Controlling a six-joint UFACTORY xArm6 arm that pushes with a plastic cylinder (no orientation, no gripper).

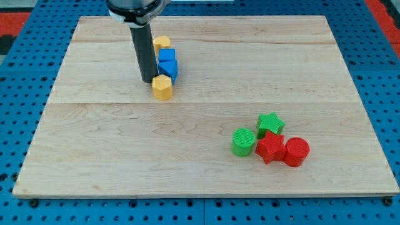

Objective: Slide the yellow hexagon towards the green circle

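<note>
My tip (149,81) sits on the far left part of the wooden board (125,162), touching or just shy of the yellow hexagon (162,88) on that block's left, far side. I have no claw on this rig, only the dark rod (144,53), so there is nothing to open or close and it has hold of nothing.

The yellow hexagon stands upright on a flat face, its short axis vertical; seen from here it has no clear long axis and I cannot tell which way its corners point. Just behind it, farther off, is a blue block (167,64), or perhaps two blue blocks pressed together, and behind that a second yellow block (162,42) whose shape I cannot make out, partly hidden by the rod.

The green circle (243,142) is well apart from the hexagon, toward the near right. Beside it on the right cluster a red star (270,148), a red circle (296,152) and, just farther back, a green star (270,122).
</note>
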